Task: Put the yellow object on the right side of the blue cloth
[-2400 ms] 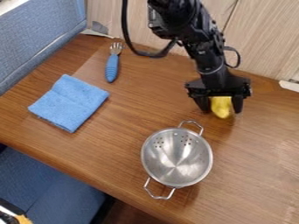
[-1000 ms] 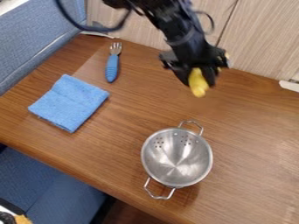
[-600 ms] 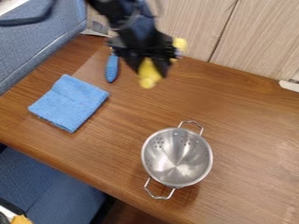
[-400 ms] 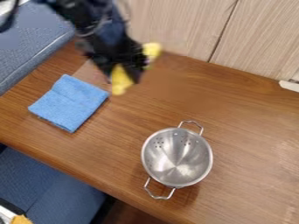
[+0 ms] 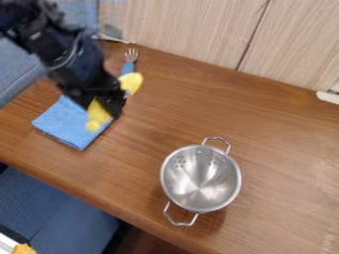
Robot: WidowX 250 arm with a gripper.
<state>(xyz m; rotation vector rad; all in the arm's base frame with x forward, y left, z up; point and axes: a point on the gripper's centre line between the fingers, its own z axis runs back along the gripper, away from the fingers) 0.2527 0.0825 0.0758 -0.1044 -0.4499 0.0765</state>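
My gripper [image 5: 102, 110] hangs over the right part of the blue cloth [image 5: 63, 123] at the left of the table, shut on the yellow object [image 5: 98, 117]. One end of the yellow object points down between the fingers, and another yellow part shows at the gripper's right side. Behind the gripper and arm, the cloth's upper part is hidden. The yellow object appears held above the surface.
A metal colander [image 5: 200, 178] with two handles stands at the table's lower middle. The fork [image 5: 130, 58] with a blue handle lies behind the gripper, partly covered. A wooden panel [image 5: 192, 30] borders the table's back.
The gripper has carried the yellow object from the right back of the table leftward to the blue cloth. The colander and cloth have stayed where they were.
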